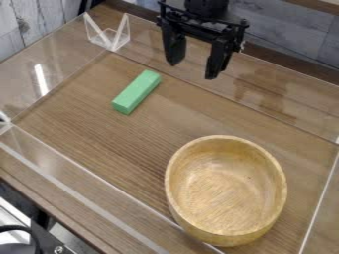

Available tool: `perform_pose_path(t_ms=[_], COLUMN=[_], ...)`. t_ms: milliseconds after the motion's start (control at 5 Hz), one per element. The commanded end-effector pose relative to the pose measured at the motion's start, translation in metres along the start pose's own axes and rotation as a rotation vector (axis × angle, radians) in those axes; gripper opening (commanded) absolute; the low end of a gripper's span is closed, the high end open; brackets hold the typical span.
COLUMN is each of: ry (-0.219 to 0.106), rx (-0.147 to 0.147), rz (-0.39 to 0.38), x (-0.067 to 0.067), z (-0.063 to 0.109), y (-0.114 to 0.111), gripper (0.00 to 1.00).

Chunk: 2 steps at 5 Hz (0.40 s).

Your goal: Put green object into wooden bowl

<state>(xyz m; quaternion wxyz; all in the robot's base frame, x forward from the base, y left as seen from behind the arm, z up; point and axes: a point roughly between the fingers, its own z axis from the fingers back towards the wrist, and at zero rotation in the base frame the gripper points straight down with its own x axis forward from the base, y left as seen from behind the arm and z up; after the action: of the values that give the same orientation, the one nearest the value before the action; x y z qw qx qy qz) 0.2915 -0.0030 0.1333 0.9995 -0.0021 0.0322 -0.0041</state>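
Beside and below the spread, unloaded fingers of the gripper (195, 62), toward the left of the view, the green object (135, 91) is lying on the table (99, 134), its long axis slanting toward upper right.

The block (135, 91) is bright green, a flat, elongated bar, lying flat on the wooden surface before me, slanted in the camera view, its upper end leaning right. It sits well apart from the bowl (225, 190), which is round, light tan and thick-rimmed, standing upright with its open side up, nothing inside it that I can see.
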Motion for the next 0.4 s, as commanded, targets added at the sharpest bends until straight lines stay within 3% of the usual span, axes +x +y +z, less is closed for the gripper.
perform_pose_path(t_ms=[0, 200], ry=[-0.01, -0.03], rx=[0.008, 0.031], rz=[-0.095, -0.186], x=[-0.005, -0.014], z=[-0.012, -0.027], y=[0.012, 0.029], gripper=[1.0, 1.0])
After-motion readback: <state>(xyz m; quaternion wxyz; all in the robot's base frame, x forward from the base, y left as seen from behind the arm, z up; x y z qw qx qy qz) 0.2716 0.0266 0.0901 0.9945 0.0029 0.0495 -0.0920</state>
